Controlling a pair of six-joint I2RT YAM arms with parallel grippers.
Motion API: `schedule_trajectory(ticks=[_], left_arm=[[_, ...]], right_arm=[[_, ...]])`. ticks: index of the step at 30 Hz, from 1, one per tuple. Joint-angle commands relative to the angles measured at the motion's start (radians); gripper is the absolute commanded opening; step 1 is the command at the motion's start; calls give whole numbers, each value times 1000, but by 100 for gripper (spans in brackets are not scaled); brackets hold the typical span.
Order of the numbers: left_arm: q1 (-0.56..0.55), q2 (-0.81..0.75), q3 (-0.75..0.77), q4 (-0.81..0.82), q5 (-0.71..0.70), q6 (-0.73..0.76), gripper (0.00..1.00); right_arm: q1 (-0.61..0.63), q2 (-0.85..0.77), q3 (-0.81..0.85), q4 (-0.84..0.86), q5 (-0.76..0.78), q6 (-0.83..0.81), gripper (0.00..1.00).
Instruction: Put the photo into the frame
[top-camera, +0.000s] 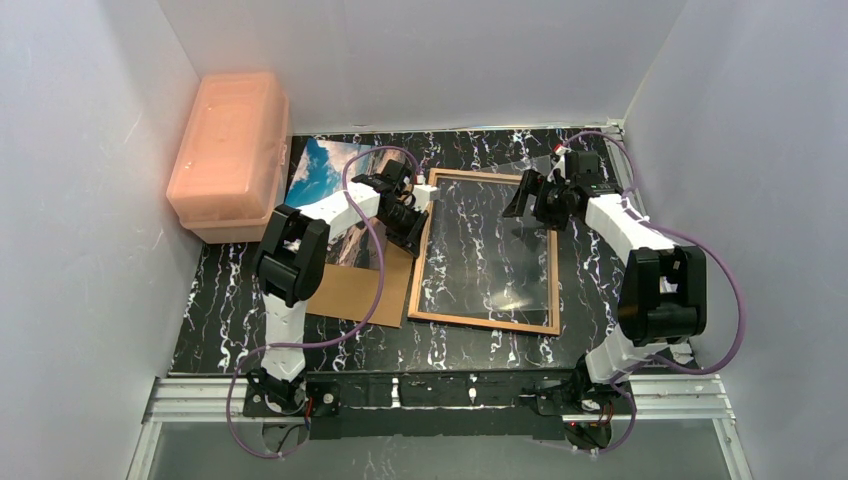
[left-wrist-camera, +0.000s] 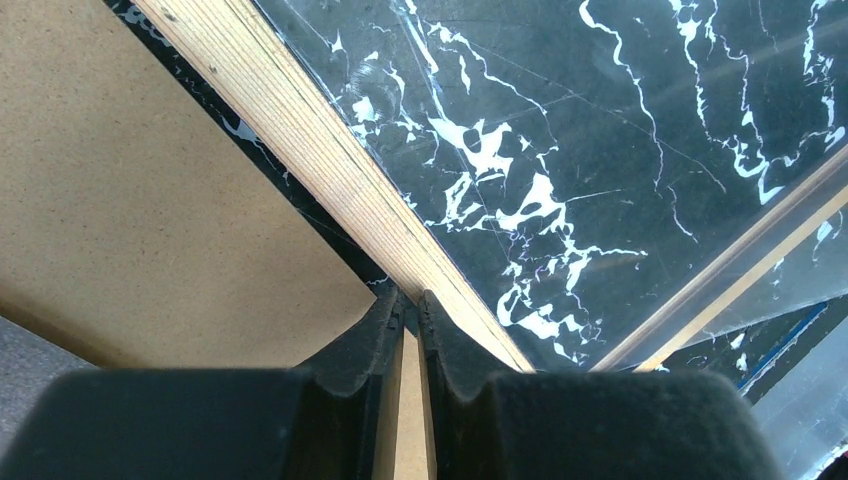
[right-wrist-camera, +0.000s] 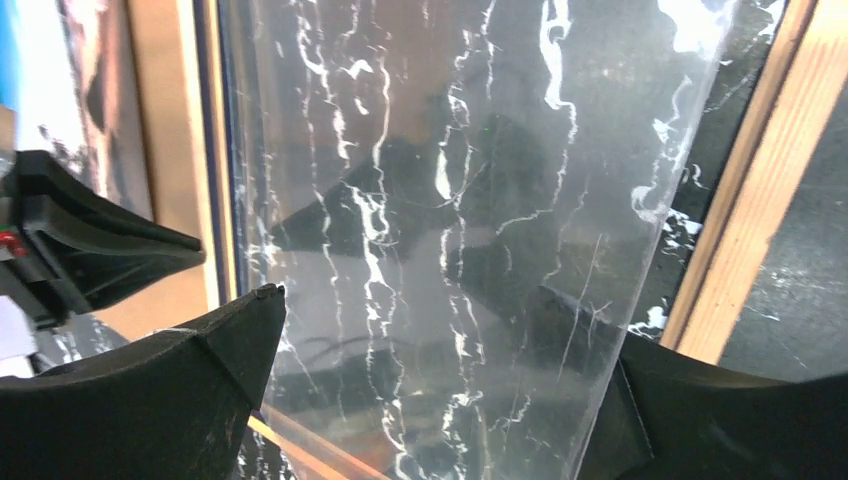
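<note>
The frame (top-camera: 480, 323) lies flat at mid-desk (top-camera: 230, 300), wood-brown side up. The left gripper (left-wrist-camera: 411, 300) pinches its left rail near the middle. The right gripper (right-wrist-camera: 440, 330) hangs over the glazing with its jaws wide apart. The photo (top-camera: 318, 170) lies far left, behind the left gripper.

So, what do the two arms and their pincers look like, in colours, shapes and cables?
Both arms have white links and bulky black joint housings: left arm, right arm. A thin purple cable loops loosely along each one. The left pincer and right pincer are matte black, with two thick fingers tapering to blunt tips. I see no markings.
</note>
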Motion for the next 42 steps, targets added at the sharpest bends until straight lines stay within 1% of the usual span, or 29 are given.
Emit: schedule_trajectory(ticks=[1,8,13,20,26,30,34,38,42], left_arm=[[-13,0,14,-1,40,11,9],[-14,0,15,-2,47,9,9],[-13,0,11,-1,46,11,9],[-14,0,8,-1,46,13,8],[-14,1,9,-1,46,15,9],[-14,3,7,-1,45,17,8],[-13,0,7,-1,41,22,8],[-14,-3,6,-1,39,24,8],[-13,-6,8,-1,44,23,8]], right_arm=[[11,10,68,-103,88,-77,99],[25,42,97,-162,174,-111,99],[25,48,103,-173,208,-136,99],[26,69,107,-159,167,-132,99],[26,84,102,-167,183,-142,99],[27,70,84,-138,161,-132,99],[27,79,91,-150,165,-138,99],[28,91,98,-171,200,-150,99],[34,103,106,-208,299,-179,99]])
